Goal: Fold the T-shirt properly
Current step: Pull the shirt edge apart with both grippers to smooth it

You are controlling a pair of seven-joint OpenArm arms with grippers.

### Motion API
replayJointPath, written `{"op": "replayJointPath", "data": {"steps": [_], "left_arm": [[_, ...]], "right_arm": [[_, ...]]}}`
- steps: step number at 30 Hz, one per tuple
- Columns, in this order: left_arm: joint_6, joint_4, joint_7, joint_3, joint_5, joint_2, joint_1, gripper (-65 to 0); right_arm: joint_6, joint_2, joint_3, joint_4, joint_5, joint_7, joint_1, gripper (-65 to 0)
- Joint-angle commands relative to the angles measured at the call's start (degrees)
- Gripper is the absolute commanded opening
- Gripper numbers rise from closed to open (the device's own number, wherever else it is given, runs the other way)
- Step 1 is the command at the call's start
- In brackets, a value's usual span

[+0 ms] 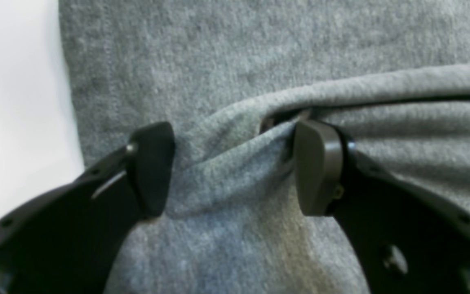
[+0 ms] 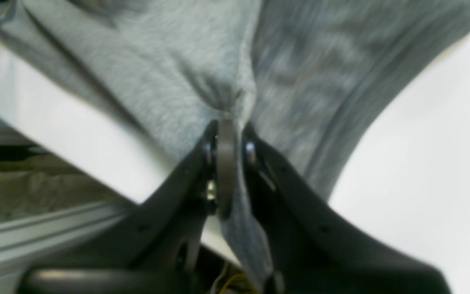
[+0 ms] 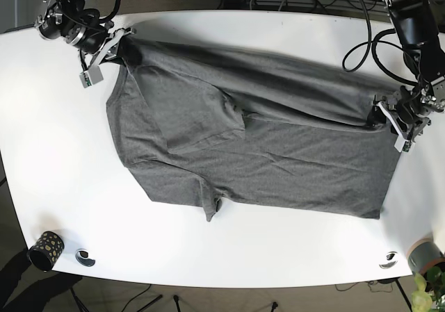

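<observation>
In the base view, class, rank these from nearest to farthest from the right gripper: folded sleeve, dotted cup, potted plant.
From the right gripper, top left:
1. Folded sleeve, on the shirt's left half.
2. Dotted cup, bottom-left table corner.
3. Potted plant, bottom-right corner.

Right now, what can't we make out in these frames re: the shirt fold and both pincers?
- Base view: the right pincer and the left pincer are too small to show how their jaws stand.
- Left wrist view: what the raised fold covers is hidden by the T-shirt itself.
- Right wrist view: motion blur smears the shirt; the frame's edge crops it.
</observation>
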Motion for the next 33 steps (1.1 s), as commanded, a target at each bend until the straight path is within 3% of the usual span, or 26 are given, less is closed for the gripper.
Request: {"op": "replayJointPath", "data": {"steps": [1,9,15,21,24,29,33], "left_arm": [[-0.03,0.94,0.21,-0.21,-0.06,-1.33,-0.8,-23.1],[-0.03,0.94,0.21,-0.3,-0.32,-2.56,-1.15,-23.1],[-0.03,4.11,0.29,-1.8,-2.87,-2.91,-0.88,-23.1],[-0.03,11.05,4.78,-7.6,-11.66,-3.7,-0.8,-23.1],[-0.03,13.78,6.89,-10.85,-14.39,-3.7,-0.36,-23.1],[-0.03,18.17,8.82,-11.73,-14.65,-3.44,0.79,-23.1],[-0.03,21.43,9.61,-8.48,-14.65,-3.26,3.42,-23.1]], "right_arm": [[0.36,0.6,0.32,1.02,1.1,1.2,-1.18,-65.0],[0.36,0.69,0.4,0.23,0.13,1.46,-1.62,-65.0],[0.36,0.87,1.99,-2.93,-5.5,1.46,0.23,-64.7],[0.36,0.6,6.56,-2.58,-6.73,1.46,0.05,-35.5],[0.36,0.6,7.79,-0.12,-4.97,1.11,-0.47,-27.1],[0.36,0.6,7.79,5.42,-3.21,1.11,-2.23,-25.2],[0.36,0.51,7.52,6.74,-3.65,1.02,-2.76,-25.2]]}}
